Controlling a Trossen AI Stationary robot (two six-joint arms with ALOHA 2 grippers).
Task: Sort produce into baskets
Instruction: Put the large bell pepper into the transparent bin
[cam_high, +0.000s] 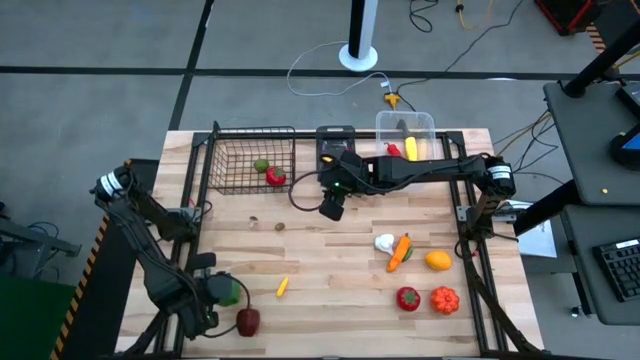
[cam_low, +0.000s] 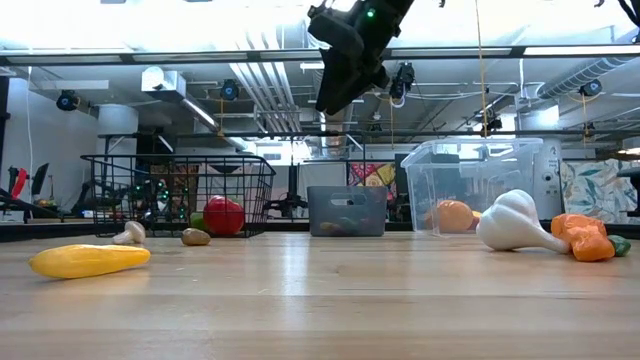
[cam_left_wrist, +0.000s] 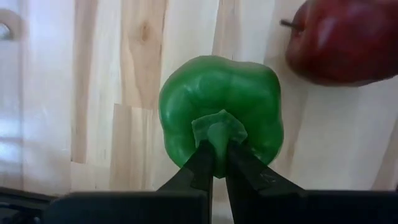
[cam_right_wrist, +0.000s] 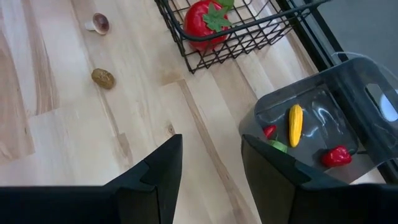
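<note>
Your left tool (cam_left_wrist: 214, 163) sits at the near left corner of the bench (cam_high: 320, 260), fingers pinched on the stem of the green pepper (cam_left_wrist: 219, 112). From above, the arm covers most of that pepper, so only a green edge shows. A dark red apple (cam_left_wrist: 345, 38) lies just beside it, cut off at the edge of the left wrist view.

Your right tool (cam_right_wrist: 208, 168) hangs above the bench's middle, near the dark grey bin (cam_right_wrist: 323, 134), fingers spread with nothing between them. In the low view only its underside shows, at the top edge.

The bin's contents are partly hidden by its wall: you can make out a yellow piece, a red piece and a green scrap. The black wire basket (cam_high: 245, 160) at the far left holds a red tomato (cam_right_wrist: 208, 22) and a green item I cannot identify. The clear tub (cam_high: 405, 135) at the far side holds a yellow piece and a red one.

Loose on the bench: a small yellow piece (cam_high: 282, 287), a white garlic (cam_high: 384, 242), an orange carrot (cam_high: 400, 252), a yellow-orange fruit (cam_high: 438, 260), and two red items (cam_high: 408, 298) at the near right. Two small brown objects (cam_right_wrist: 102, 78) are a mushroom and a potato.

The bench is pale wood planking. Beyond it are grey floor, cables, a white post, and exposed ceiling ducts.
</note>
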